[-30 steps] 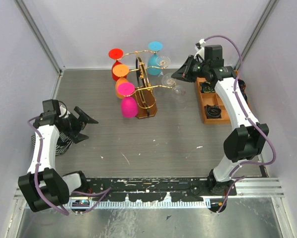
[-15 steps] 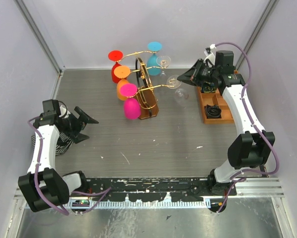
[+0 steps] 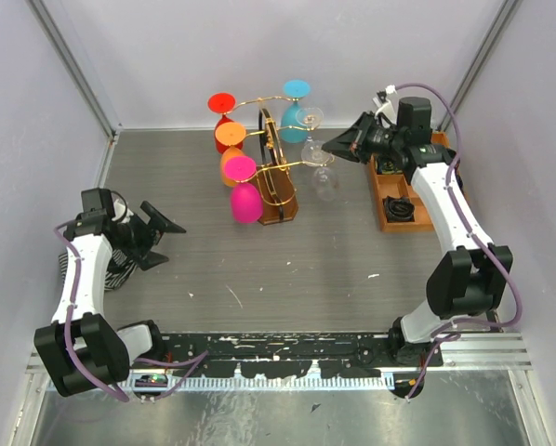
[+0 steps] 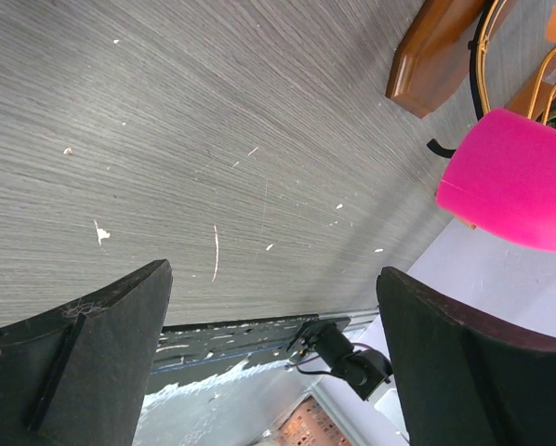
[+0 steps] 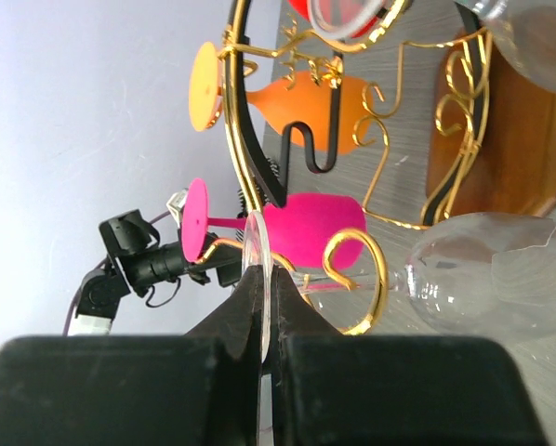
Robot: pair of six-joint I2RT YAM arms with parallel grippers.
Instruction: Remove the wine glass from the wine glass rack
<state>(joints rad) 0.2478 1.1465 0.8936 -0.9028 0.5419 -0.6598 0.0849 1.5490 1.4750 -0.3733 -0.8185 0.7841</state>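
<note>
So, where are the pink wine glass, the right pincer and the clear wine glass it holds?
pink wine glass (image 5: 315, 223): right wrist view, bowl.
right pincer (image 5: 261, 279): right wrist view, between fingertips.
clear wine glass (image 5: 483, 269): right wrist view, bowl.

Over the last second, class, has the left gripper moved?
No. The left gripper stays open in the same place, just right of the striped cloth.

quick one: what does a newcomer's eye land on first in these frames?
The gold rack at the back centre of the table, hung with upside-down coloured glasses, the pink glass nearest the arms. At its right side the right gripper is shut on the foot of a clear glass. The left gripper hangs open at the left, apart from the rack.
</note>
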